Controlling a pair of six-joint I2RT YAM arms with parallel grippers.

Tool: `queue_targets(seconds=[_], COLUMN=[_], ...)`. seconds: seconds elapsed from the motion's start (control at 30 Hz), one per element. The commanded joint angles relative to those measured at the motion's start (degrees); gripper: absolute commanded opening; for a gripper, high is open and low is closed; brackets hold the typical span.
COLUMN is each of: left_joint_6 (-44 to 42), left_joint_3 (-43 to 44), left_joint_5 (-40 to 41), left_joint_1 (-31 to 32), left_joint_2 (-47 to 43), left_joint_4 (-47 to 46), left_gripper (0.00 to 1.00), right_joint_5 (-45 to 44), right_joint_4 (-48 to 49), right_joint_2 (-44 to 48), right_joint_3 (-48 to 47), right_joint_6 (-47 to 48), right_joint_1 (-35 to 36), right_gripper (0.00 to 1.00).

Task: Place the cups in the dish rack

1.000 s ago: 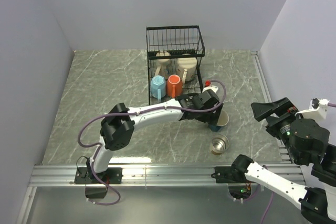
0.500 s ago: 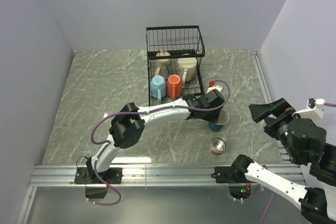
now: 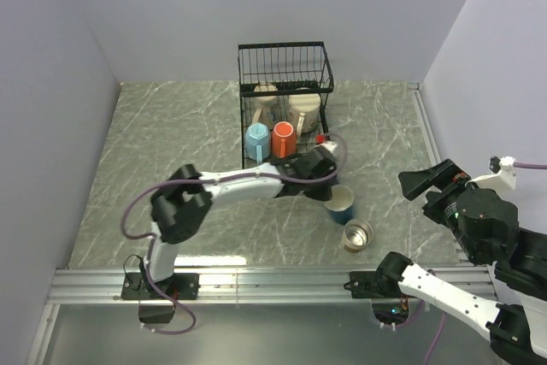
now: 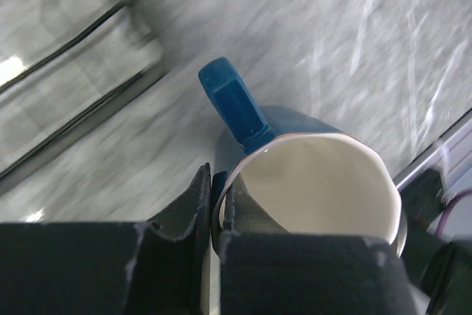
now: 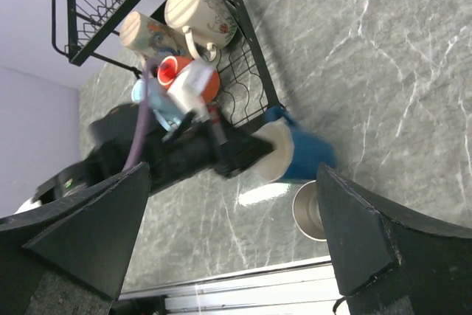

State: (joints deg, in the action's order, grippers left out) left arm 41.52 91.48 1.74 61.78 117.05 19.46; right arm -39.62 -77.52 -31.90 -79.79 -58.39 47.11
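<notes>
Dark blue with a white inside, the mug (image 3: pixel 342 203) sits right of centre in the overhead view, just below the lower right corner of the dish rack (image 3: pixel 285 64). It is held roughly upright so that its mouth faces up. From the left wrist we see that gripper pinched tight on the mug's rim just beside the handle (image 4: pixel 232 105), with one finger (image 4: pixel 193 208) outside the wall and the other inside. We cannot tell whether the mug's base touches the grey marbled table (image 3: pixel 171 143), since the background there is blurred. A small steel cup (image 3: pixel 358 233) stands mouth up just beside the blue mug, toward the lower right. Inside the rack, a light blue mug (image 3: pixel 256 141) and an orange mug (image 3: pixel 284 138) stand side by side at the lower end. Two cream mugs (image 3: pixel 267 107) lie above them in the frame, under the taller basket section. At the right edge of the overhead view the right gripper (image 3: pixel 425 182) hangs well apart from every cup, jaws spread wide and holding nothing. In its own wrist view its two fingers (image 5: pixel 81 234) fill the lower corners, with the rack at the upper left.
</notes>
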Motion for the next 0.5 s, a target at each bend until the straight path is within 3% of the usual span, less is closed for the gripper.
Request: queue_targets(seconds=[0.0, 0.07, 0.27, 0.37, 0.47], left_joint_6=[-0.6, -1.0, 0.3, 4.4, 14.1], left_joint_3=[-9.9, -17.5, -28.7, -32.7, -39.5], left_joint_5=[-5.4, -8.9, -18.4, -27.3, -36.3], left_joint_1=[-3.1, -5.1, -12.3, -16.6, -20.3], left_joint_2=[-13.2, -20.5, -35.0, -40.1, -44.5], left_joint_4=[-13.4, -21.3, -32.9, -38.9, -54.1], left_gripper=[0.00, 0.00, 0.00, 0.00, 0.00], right_joint_5=[-0.5, 0.8, 6.5, 13.7, 22.9], right_joint_4=[1.0, 3.3, 11.7, 19.3, 30.1], right_joint_2=[-2.7, -3.9, -6.7, -7.3, -7.2], right_joint_3=[-2.6, -3.3, -2.7, -0.8, 1.3], right_joint_6=[2.7, 4.0, 9.7, 12.5, 17.0], right_joint_1=[0.1, 0.1, 0.0, 0.0, 0.0], right_gripper=[1.00, 1.00, 1.00, 1.00, 1.00])
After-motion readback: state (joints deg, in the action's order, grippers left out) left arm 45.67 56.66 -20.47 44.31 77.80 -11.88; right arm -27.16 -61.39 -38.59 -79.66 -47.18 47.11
